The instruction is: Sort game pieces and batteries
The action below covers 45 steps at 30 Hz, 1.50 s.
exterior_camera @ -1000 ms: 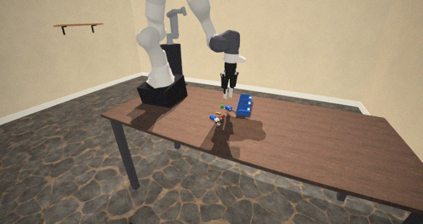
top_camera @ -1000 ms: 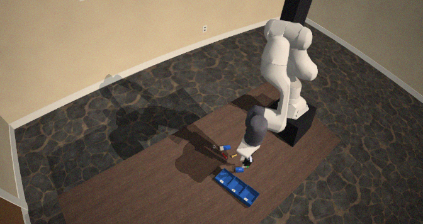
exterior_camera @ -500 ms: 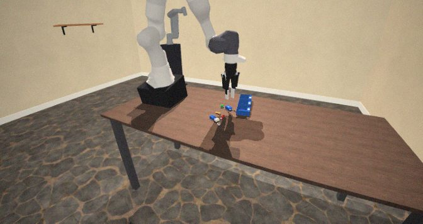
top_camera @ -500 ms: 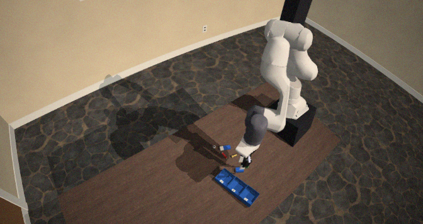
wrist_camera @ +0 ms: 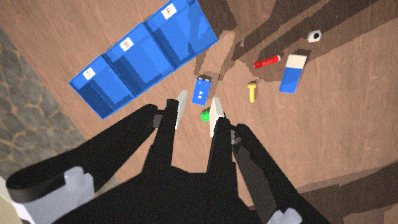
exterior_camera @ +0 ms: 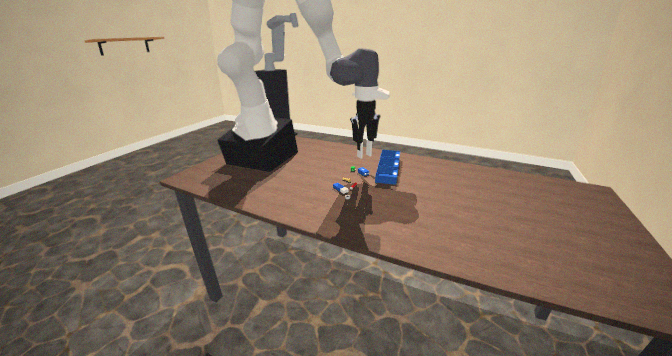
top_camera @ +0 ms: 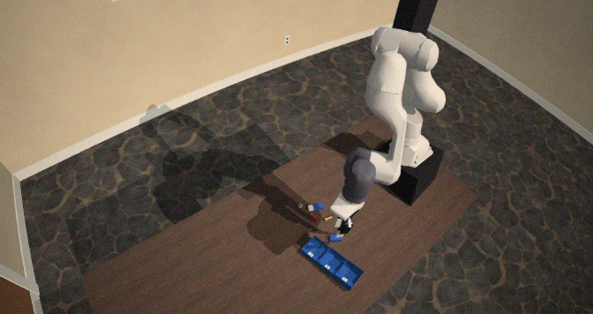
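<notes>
The green cube [top_camera: 347,234] [exterior_camera: 353,169] [wrist_camera: 205,116] is small and bright, with darker patches on its faces; any finer marking is too blurred to read. It lies on the worktop [top_camera: 198,245] [exterior_camera: 475,218] [wrist_camera: 320,135], nearer the exterior view's far long edge than its front edge, towards the end with the arm's base. Just beside it lies the blue block [top_camera: 335,238] [exterior_camera: 363,171] [wrist_camera: 201,91], with pale marks on its face and small light spots at one end.

The red cylinder [top_camera: 314,218] [exterior_camera: 353,186] [wrist_camera: 266,62] is slim, lies on its side and has a pale tip. Near it are the yellow bolt [top_camera: 327,218] [exterior_camera: 346,180] [wrist_camera: 252,92], the blue-and-white block [top_camera: 316,207] [exterior_camera: 341,188] [wrist_camera: 292,74] and the pale nut [top_camera: 300,205] [exterior_camera: 347,197] [wrist_camera: 314,36] with its dark hole. All six things are outside the bins.

Bins F [top_camera: 311,246] [exterior_camera: 387,179] [wrist_camera: 180,35], B [top_camera: 332,259] [exterior_camera: 389,167] [wrist_camera: 150,55] and T [top_camera: 349,272] [exterior_camera: 391,155] [wrist_camera: 102,87] stand joined in a row, B in the middle, T closest to that far edge.

The gripper [top_camera: 344,223] [exterior_camera: 364,155] [wrist_camera: 198,102] hangs above the worktop, pointing down, its fingers parted partway and grasping nothing.
</notes>
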Tool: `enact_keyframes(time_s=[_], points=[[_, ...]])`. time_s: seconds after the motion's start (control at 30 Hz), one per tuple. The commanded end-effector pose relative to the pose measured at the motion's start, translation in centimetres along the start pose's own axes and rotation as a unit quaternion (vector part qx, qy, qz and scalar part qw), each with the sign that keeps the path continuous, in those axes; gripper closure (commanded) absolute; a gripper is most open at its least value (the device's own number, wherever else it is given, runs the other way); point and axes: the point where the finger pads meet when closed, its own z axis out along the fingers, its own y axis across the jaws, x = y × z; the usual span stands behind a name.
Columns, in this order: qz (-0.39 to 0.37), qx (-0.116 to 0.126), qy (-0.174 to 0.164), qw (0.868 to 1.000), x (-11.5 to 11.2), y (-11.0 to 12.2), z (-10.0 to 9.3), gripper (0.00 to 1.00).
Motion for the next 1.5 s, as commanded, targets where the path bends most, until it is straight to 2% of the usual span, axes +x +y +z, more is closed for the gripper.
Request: enact_keyframes(time_s=[0.0,0.23,0.33,0.4,0.83,1.47], points=[[0.003,0.001,0.001,1.0,0.0,0.1,-0.1,0.75],[0.003,0.001,0.001,1.0,0.0,0.1,-0.1,0.75],[0.003,0.001,0.001,1.0,0.0,0.2,1.1,0.75],[0.003,0.001,0.001,1.0,0.0,0.2,1.1,0.75],[0.003,0.001,0.001,1.0,0.2,-0.3,6.3,0.75],[0.003,0.001,0.001,1.0,0.2,-0.2,7.7,0.75]])
